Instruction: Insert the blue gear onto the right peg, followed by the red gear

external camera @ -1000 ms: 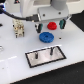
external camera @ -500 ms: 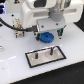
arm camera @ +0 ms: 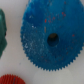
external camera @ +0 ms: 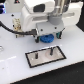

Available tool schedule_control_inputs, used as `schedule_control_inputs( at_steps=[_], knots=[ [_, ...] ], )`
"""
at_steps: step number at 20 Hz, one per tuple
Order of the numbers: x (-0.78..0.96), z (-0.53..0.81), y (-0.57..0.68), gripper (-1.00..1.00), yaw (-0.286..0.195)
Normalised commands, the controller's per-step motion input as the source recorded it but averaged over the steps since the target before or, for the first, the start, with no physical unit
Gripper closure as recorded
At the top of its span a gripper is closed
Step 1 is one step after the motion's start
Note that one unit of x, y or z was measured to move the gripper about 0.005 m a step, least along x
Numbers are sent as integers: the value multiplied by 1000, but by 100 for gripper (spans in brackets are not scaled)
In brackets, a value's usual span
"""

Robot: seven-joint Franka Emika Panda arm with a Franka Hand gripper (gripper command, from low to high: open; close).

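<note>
blue gear [arm camera: 49, 37]: matt plastic by the look, face speckled and slightly rough, teeth finely cut
red gear [arm camera: 10, 79]: plastic-looking, dull finish
plate [external camera: 46, 56]: smooth grey face, black rim
tabletop [external camera: 15, 70]: smooth white, faint sheen
arm housing [external camera: 42, 17]: glossy white plastic shell

Setting: robotics test bench, laboratory type. Evidence: white robot arm [external camera: 42, 15] with black cabling [external camera: 10, 26] over a plain white worktop [external camera: 15, 67]; grey, black-rimmed plate [external camera: 46, 55] with two thin upright pegs, lying flat; bright plastic practice parts, a blue gear [arm camera: 49, 36] and a red gear [arm camera: 11, 79]. Backdrop dark, unfurnished.
</note>
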Motion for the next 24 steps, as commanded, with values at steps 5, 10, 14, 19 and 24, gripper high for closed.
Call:
schedule_control_inputs(
  at_steps=[5, 10, 14, 19, 24],
  knots=[
    [-341, -99, 6, 100, 0],
    [-231, -37, 4, 100, 0],
    [59, 263, 6, 100, 0],
    [282, 539, 22, 100, 0],
    [542, 474, -3, 100, 0]
  ],
)
